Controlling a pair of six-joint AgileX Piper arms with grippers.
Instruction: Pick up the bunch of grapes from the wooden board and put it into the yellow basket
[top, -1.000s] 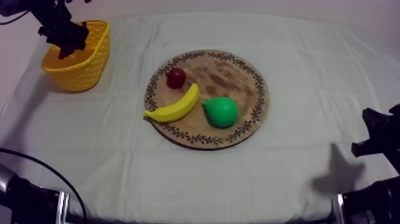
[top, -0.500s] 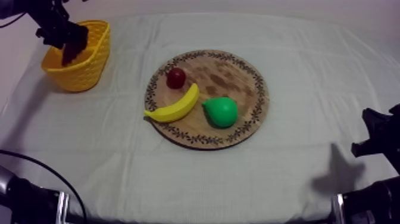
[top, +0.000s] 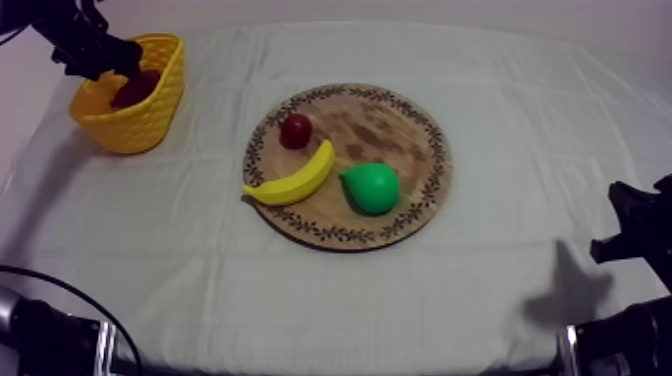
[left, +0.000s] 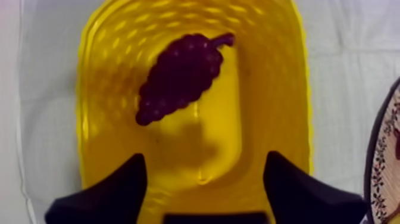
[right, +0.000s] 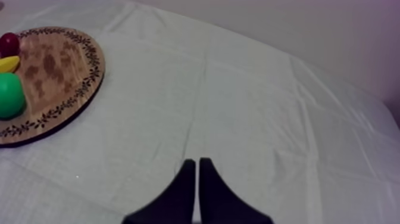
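The dark purple bunch of grapes (left: 178, 76) lies on the floor of the yellow basket (left: 101, 107), free of any grip. Above the basket my left gripper (left: 202, 179) stands open, its two black fingers wide apart and nothing between them. From above, the grapes (top: 135, 88) show inside the basket (top: 135, 125) at the far left, with my left gripper (top: 95, 55) just over its back rim. My right gripper (right: 197, 173) is shut into a narrow wedge over bare cloth, resting low at the right (top: 630, 235).
The round wooden board (top: 400, 120) sits mid-table and carries a small red fruit (top: 295, 131), a banana (top: 293, 177) and a green pear (top: 371, 187). The board's edge (right: 89, 89) lies well off from my right gripper.
My left gripper has let go of the grapes, which now lie in the basket, and it has risen and drawn back toward the far left. The right arm has not moved.
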